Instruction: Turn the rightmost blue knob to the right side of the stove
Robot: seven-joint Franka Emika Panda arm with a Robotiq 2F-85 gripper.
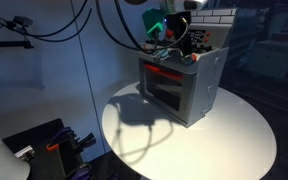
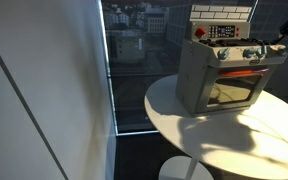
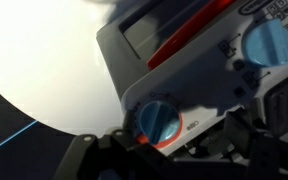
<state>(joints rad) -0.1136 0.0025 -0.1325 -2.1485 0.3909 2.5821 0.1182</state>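
Rightmost blue knob [image 3: 159, 120] sits on the toy stove's [image 2: 199, 85] front panel up on the white desk [image 2: 224, 145], right by the gripper [image 3: 169, 152], the jaws still wide apart, so I'd centre them on it, squeeze snug, then twist right slowly.

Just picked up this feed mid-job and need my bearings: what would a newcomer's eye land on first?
A grey toy stove with a red oven handle stands on a round white table in both exterior views. In the wrist view a blue knob sits low at centre, just above the dark gripper, whose jaws are wide apart; a second blue knob is at the upper right.
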